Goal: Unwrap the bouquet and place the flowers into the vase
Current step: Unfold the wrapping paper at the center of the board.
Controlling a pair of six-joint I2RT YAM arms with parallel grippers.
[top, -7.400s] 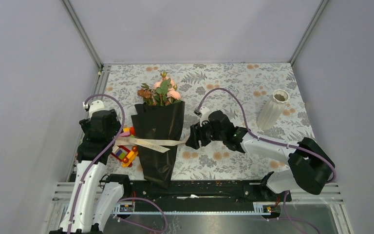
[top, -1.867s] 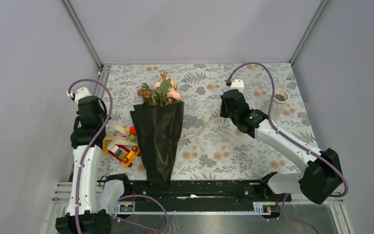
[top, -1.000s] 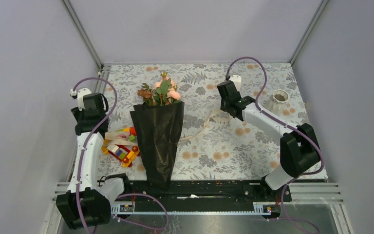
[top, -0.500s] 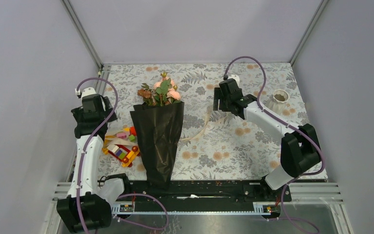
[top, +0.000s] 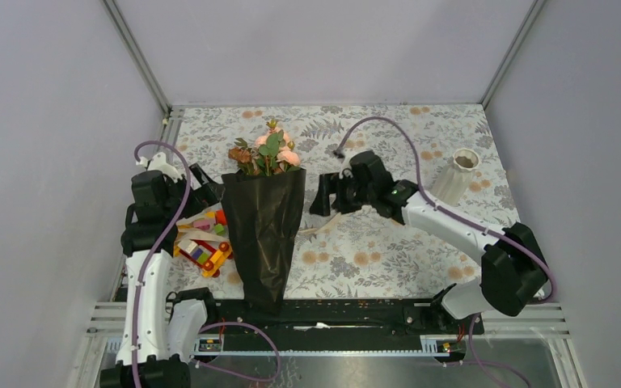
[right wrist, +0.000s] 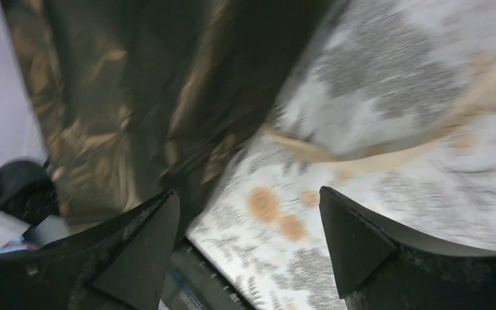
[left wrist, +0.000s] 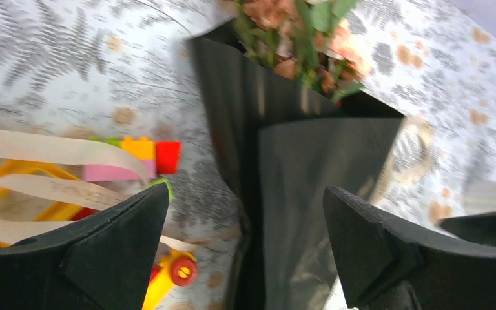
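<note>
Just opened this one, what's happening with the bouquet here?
Two robot arms flank the bouquet, the left tool and the right tool both open and holding nothing. The cream ribbon lies loose, draped over a toy car on the left. The flowers are not yet unwrapped; the vase stands apart, far right.

**A:** What does the left gripper (left wrist: pixel 245 194) face?

**B:** The bouquet (left wrist: pixel 310 161) in its black wrap, lying on the patterned bench (left wrist: pixel 58 58). The jaws stand wide apart, one on either side of the view.

**A:** And the flowers (left wrist: pixel 297 26)?

**B:** At the wrap's mouth (rather blurred).

**A:** Leftward?

**B:** A cream ribbon (left wrist: pixel 51 148) loops over a toy-block car (left wrist: pixel 148 152), just beside the wrap.
</note>
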